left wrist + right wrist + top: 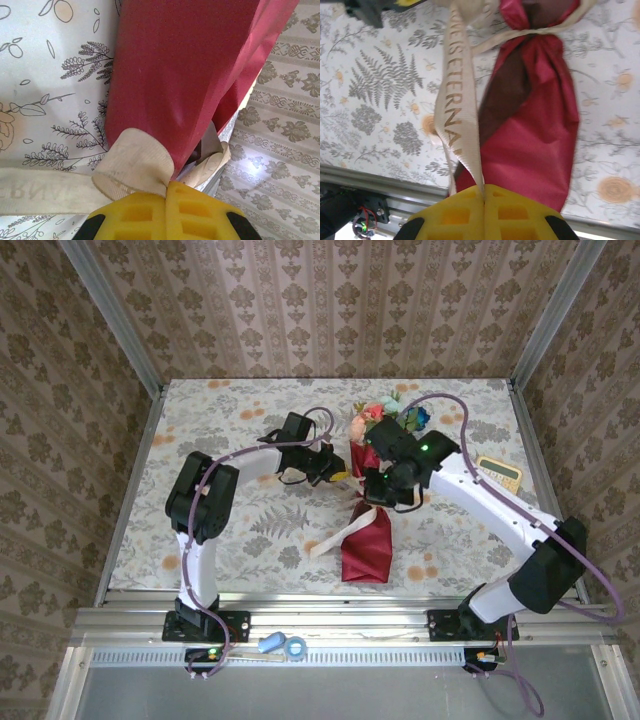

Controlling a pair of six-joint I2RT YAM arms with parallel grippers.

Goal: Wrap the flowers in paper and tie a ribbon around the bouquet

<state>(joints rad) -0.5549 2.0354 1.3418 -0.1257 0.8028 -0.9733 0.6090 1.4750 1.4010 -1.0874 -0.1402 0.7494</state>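
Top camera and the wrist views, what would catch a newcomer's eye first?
The crimson paper bouquet lies mid-table between the two arms, its flowers at the far end. A cream ribbon with printed lettering is cinched round the paper. The left tool and right tool each pinch a strand of it.

brown and beige damask wallpaper, striped with columns of ornament, covers the far wall and the side walls. silver metal posts rise at the far corners. the tabletop lies under a pale cloth printed with grey ferns and orange blossoms. a ribbed aluminium rail edges its near side, with a plain grey surface nearer still. the light is soft and even
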